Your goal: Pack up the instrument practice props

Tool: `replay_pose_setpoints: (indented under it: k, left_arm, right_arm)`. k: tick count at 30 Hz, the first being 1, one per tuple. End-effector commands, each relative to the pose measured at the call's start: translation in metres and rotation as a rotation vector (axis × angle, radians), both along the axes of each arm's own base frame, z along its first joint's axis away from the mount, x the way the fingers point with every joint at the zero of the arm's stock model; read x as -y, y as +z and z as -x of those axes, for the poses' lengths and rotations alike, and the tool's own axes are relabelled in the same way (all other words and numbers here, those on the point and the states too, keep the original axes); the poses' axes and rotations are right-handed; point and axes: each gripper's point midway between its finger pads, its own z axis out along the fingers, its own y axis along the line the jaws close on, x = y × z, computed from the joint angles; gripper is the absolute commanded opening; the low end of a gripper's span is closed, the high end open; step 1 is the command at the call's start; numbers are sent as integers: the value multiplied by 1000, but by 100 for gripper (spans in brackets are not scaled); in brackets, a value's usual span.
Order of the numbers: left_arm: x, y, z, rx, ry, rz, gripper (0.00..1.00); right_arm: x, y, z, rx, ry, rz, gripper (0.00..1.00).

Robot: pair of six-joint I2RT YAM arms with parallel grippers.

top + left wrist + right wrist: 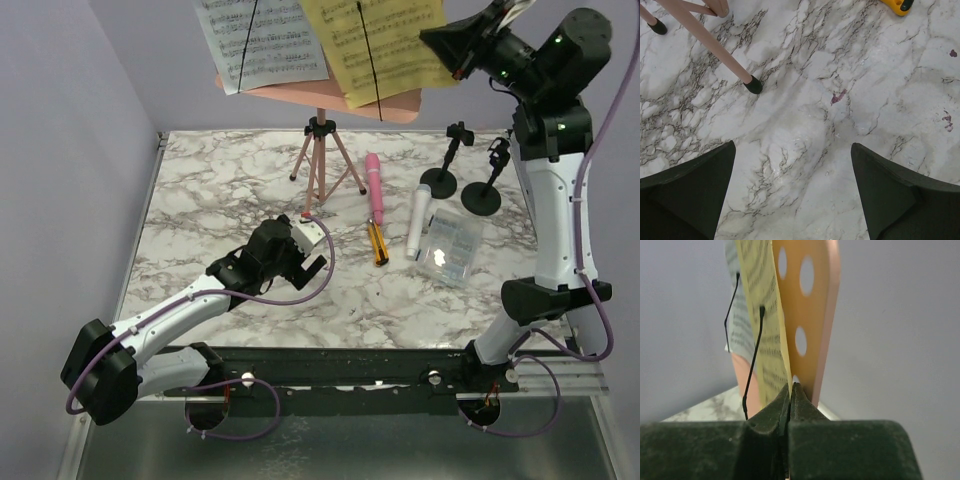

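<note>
Pinching the yellow page [766,340], right fingers [771,412] are clenched; left fingers [690,192] spread wide.

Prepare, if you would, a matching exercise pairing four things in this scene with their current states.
Things:
1 yellow page
2 pink microphone
3 left gripper
4 mic mounts

States:
A lying flat on the marble table
B standing upright on round bases
C pinched at its edge in the right gripper
D open wide

Pairs: 1-C, 2-A, 3-D, 4-B
</note>
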Motion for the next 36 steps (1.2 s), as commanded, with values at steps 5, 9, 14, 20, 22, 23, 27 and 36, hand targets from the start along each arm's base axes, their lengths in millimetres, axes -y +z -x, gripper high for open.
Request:
replay_pose_setpoints:
  k: [5, 9, 14, 20, 22, 23, 27, 36]
  left_arm:
    - [-4, -8, 1, -18, 3, -33, 99]
    - [-4, -12, 0, -27, 5, -41, 99]
    - [-4, -14, 1, -34, 6, -47, 99]
    - [-4, -15, 0, -37, 5, -47, 99]
    - [-4, -15, 1, -38, 3, -48, 99]
    - [-4, -15, 0, -38, 4, -47, 99]
    - [-4, -15, 0, -38, 4, -49, 99]
    - [-5, -19, 0, -46, 9, -59, 99]
  right_arm:
    - [49, 86, 32, 292, -301, 19, 0]
    - [70, 105, 40, 336, -416, -4, 0]
    - [98, 122, 46, 367, -569, -43, 0]
    - [108, 132, 65, 386, -607, -52, 0]
    - [108, 133, 70, 387, -605, -52, 0]
    - [109, 133, 72, 387, -605, -52, 0]
    - [111, 135, 79, 390, -611, -53, 0]
    - [108, 133, 89, 388, -589, -42, 0]
